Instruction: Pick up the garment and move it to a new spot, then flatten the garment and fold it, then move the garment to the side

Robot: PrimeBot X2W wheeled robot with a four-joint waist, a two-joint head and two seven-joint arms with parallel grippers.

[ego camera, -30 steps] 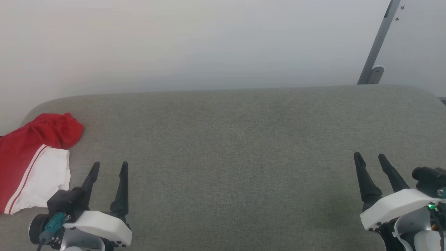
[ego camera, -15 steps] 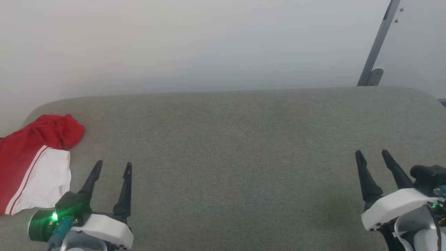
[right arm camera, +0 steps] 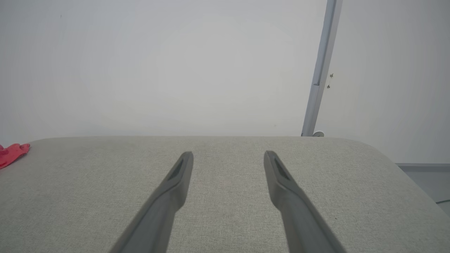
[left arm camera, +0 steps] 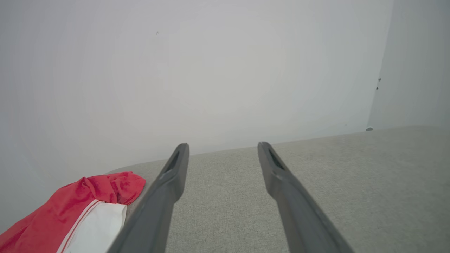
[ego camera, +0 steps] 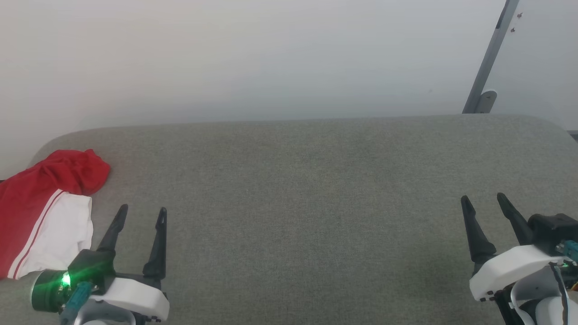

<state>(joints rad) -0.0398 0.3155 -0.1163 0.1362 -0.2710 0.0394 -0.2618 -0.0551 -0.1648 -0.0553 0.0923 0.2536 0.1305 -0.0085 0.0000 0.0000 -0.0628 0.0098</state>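
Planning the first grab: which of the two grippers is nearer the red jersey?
The left gripper: the garment lies just to its left, while the right gripper sits across the grey surface.

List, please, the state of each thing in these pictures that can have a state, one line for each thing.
Red jersey: crumpled in a heap, unfolded, lying at the left end, not held.
Left gripper: open, empty, fingers apart from the jersey.
Right gripper: open, empty, above the right end of the surface.
Grey upholstered surface: flat, carries the jersey at its left end.
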